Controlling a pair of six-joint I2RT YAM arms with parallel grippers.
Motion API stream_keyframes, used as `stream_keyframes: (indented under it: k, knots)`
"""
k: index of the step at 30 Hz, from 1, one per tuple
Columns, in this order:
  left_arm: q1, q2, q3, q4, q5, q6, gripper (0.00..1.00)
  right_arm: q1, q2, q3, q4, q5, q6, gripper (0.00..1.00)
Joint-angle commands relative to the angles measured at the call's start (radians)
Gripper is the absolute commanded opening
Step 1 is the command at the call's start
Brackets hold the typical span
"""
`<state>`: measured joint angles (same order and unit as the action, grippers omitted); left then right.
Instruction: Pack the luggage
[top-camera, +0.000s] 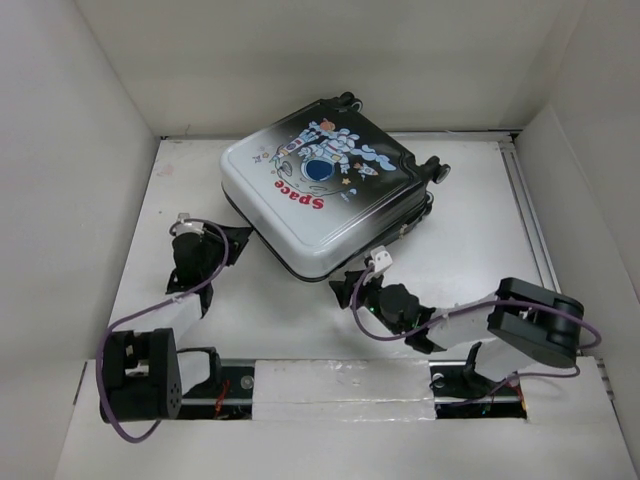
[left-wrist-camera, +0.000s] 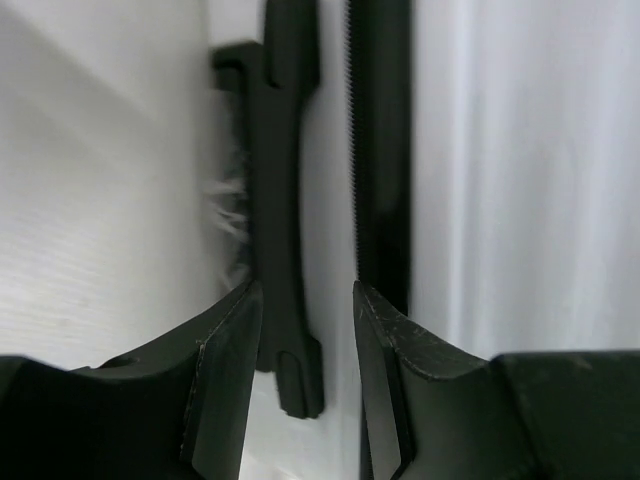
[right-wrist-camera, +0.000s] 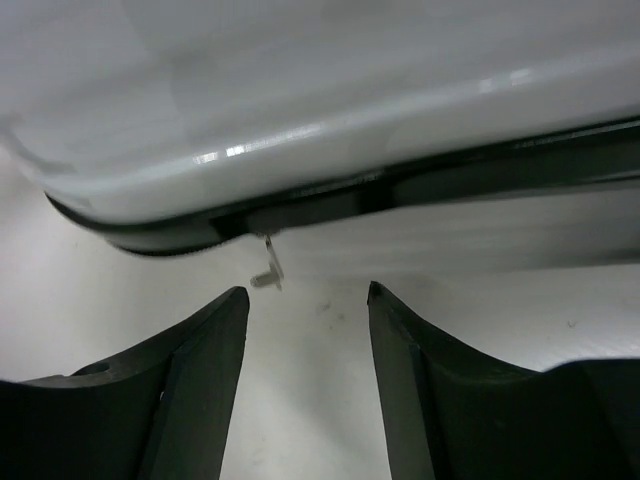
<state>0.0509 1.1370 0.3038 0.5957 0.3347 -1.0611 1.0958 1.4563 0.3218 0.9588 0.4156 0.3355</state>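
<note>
Luggage (top-camera: 320, 195) closed, left jaws astride handle (left-wrist-camera: 280, 200), right jaws open

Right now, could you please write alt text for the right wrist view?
The luggage, white shell over a black seam, fills the top. A small metal zipper pull hangs in front of the open right gripper; the table lies below.

On the overhead camera I can read one word: "Space" (top-camera: 299, 196), in red letters on the pale part of the shell of the luggage (top-camera: 385, 195), toward its near left corner. It reads upside down from where I look. A few small marks (top-camera: 262, 157) that may be letters sit just left of the astronaut drawing (top-camera: 325, 150), too small for me to make out. Neither wrist camera gives me any readable text, label or number.
</note>
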Motion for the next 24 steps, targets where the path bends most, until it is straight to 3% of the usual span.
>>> stream_keyframes:
  k: [1, 7, 10, 14, 16, 21, 24]
  knots:
    - [-0.025, 0.029, 0.037, 0.092, 0.059, 0.013, 0.37, 0.022, 0.057, 0.048, 0.266, 0.118, -0.032, 0.57]
    - [-0.025, 0.182, 0.009, 0.208, 0.152, -0.005, 0.37, 0.022, 0.168, 0.071, 0.417, 0.14, -0.064, 0.5]
    - [-0.025, 0.219, 0.009, 0.266, 0.174, -0.028, 0.37, 0.032, 0.21, 0.091, 0.46, 0.13, -0.064, 0.38]
    - [-0.025, 0.231, 0.0, 0.296, 0.175, -0.028, 0.36, 0.032, 0.233, 0.091, 0.527, 0.166, -0.064, 0.17]
    - [-0.025, 0.219, 0.0, 0.296, 0.175, -0.028, 0.36, 0.032, 0.224, 0.091, 0.509, 0.166, -0.064, 0.0]
    - [-0.035, 0.199, -0.02, 0.296, 0.175, -0.017, 0.36, 0.032, 0.133, 0.045, 0.485, 0.135, -0.035, 0.0]
    - [-0.112, 0.208, -0.02, 0.296, 0.149, -0.008, 0.35, 0.009, -0.099, -0.013, 0.309, 0.166, 0.066, 0.0]
